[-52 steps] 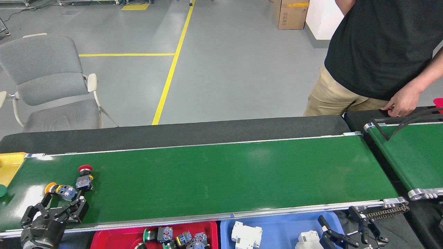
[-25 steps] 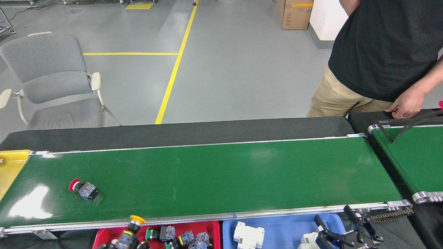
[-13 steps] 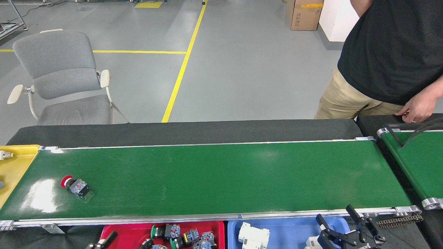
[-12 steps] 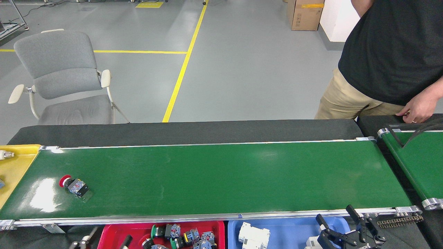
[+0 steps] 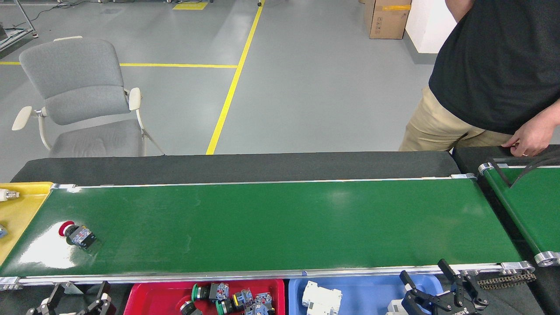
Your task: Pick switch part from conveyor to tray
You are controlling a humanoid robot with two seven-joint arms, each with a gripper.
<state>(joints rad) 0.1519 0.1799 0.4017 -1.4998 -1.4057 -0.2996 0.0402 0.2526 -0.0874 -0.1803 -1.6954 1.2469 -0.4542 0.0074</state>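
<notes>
A switch part (image 5: 76, 234) with a red mushroom button and a grey-blue body lies on its side near the left end of the conveyor (image 5: 271, 223). Just below the belt's front rail stands the red tray (image 5: 151, 294), holding several switch parts (image 5: 238, 299). My left gripper (image 5: 81, 294) peeks in at the bottom left, left of the red tray and below the rail; it is open and holds nothing. At the bottom right my right gripper (image 5: 423, 280) is open over the blue tray's right end, with nothing between its fingers.
A blue tray (image 5: 363, 291) with white parts sits right of the red one. A yellow tray (image 5: 19, 210) adjoins the belt's left end. A shorter green belt (image 5: 531, 205) stands at the right, where a person's hand (image 5: 531, 140) rests. A grey chair (image 5: 81, 100) stands behind.
My left gripper carried an orange-capped switch part off the belt to the red tray, let go and moved left. The red-button switch turned and drifted left along the belt.
</notes>
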